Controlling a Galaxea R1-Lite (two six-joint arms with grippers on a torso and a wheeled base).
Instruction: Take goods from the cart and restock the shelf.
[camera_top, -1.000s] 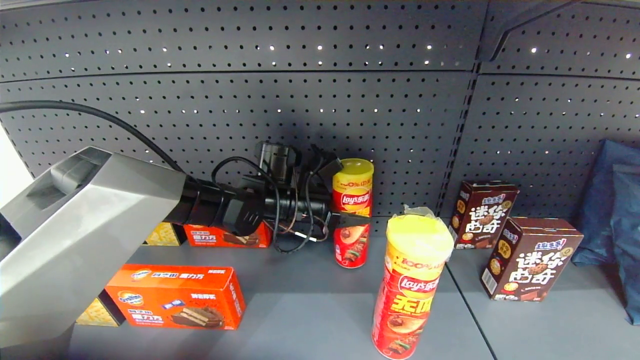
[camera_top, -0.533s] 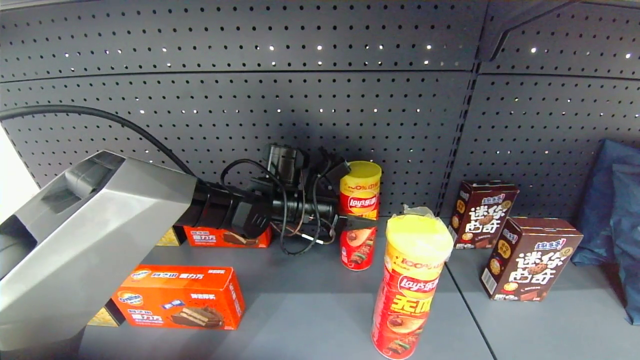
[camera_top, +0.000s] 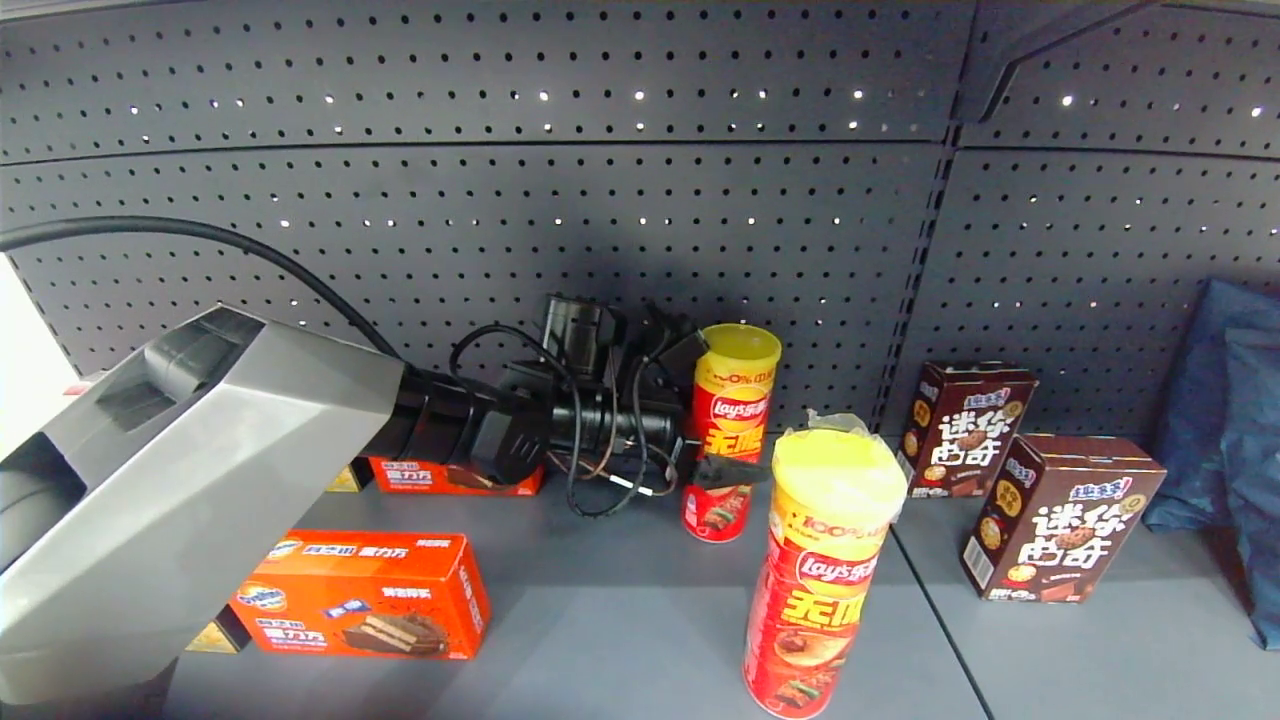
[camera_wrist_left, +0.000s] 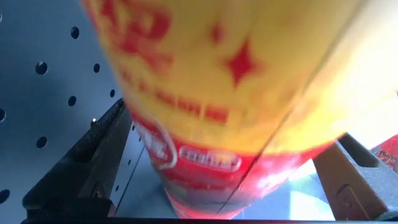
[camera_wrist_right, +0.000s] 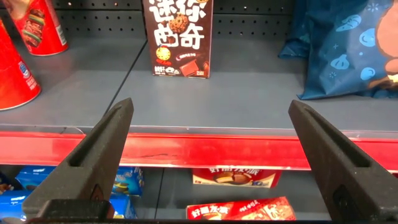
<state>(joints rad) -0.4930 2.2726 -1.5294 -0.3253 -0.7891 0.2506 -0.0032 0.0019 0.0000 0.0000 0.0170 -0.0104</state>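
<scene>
Quick status from my end. The left gripper (camera_top: 725, 468) has its jaws open around a chip can (camera_top: 737, 400), not gripping it, at the lower half. On the left wrist cam the can sits right between the two fingers (camera_wrist_left: 93, 155).

The can is at the back of the shelf (camera_top: 620, 620), close to the pegboard (camera_top: 600, 220), and leans a little with its top toward the right. I honestly can't tell if its bottom is touching the shelf.

A second can (camera_top: 825, 580) stands upright nearer the front, just to the right. Two brown boxes (camera_top: 1060, 515) are further right, a blue bag (camera_top: 1230, 440) is at the far right, and orange boxes (camera_top: 365, 595) are on the left.

The right gripper (camera_wrist_right: 211, 155) has its jaws spread wide with nothing in them, out in front of the shelf's red front edge.
</scene>
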